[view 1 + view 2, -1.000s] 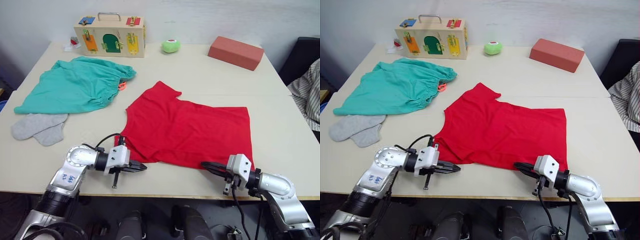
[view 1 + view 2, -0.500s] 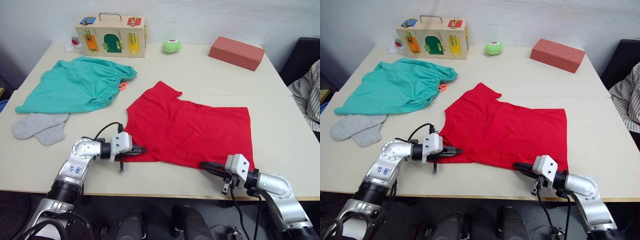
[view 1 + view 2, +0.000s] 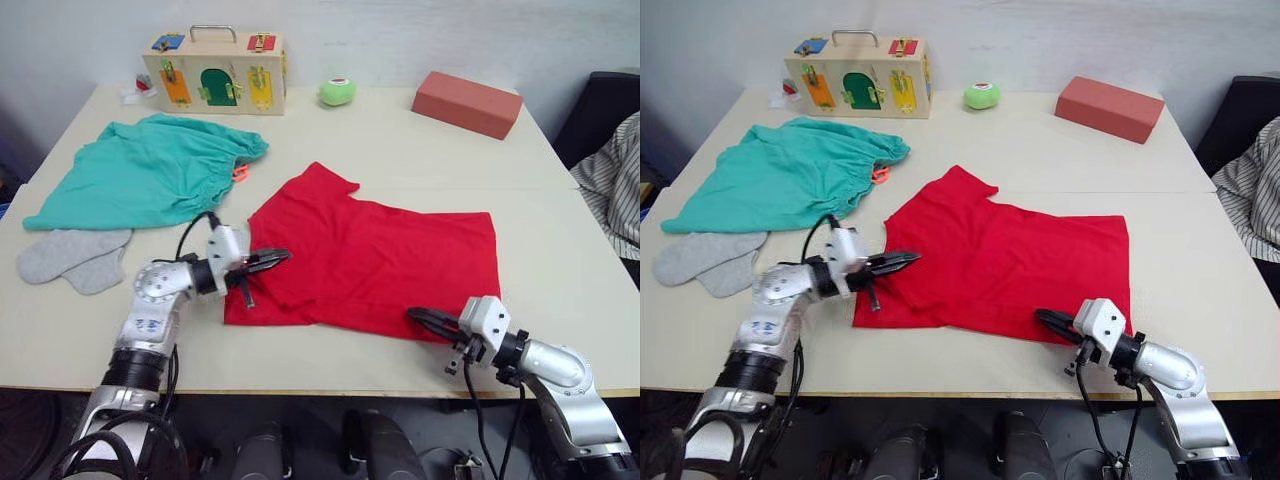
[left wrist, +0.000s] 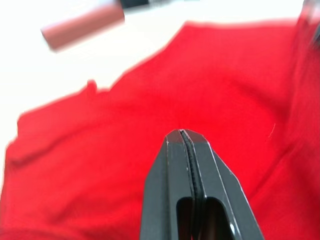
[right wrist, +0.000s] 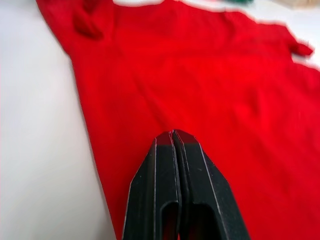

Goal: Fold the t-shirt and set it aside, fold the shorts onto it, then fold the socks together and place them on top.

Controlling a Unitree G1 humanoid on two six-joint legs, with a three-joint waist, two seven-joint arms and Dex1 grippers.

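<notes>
Your left gripper point(image 3: 268, 262) had moved, over the last second, from the near-left corner of the t-shirt point(image 3: 400, 255) to a position over the garment's left edge, but the fabric there had not shifted with it: the near-left corner still lay in place and the near hem looked flat. I judged that the first fold of the t-shirt had not begun; no layer was yet laid over. The left wrist view showed that gripper's fingers point(image 4: 175, 165) pressed together with only a dark seam between them; I could not confirm cloth pinched inside, and the undisturbed hem suggested you had none. The left forearm ran roughly level, pointing toward 3 o'clock, tips raised slightly above the cloth. Your right gripper point(image 3: 428, 320) had barely moved; it sat at the near hem toward the t-shirt's right corner, forearm low along the table edge, pointing toward 9 o'clock. Its fingers were likewise closed against each other in the right wrist view, with no fabric visibly between them. The t-shirt lay flat at table centre, collar toward 10 o'clock. The shorts point(image 3: 150, 175) were spread at 10 o'clock of it, untouched, and the socks point(image 3: 75, 255) lay side by side just near of the shorts, at the left edge.
</notes>
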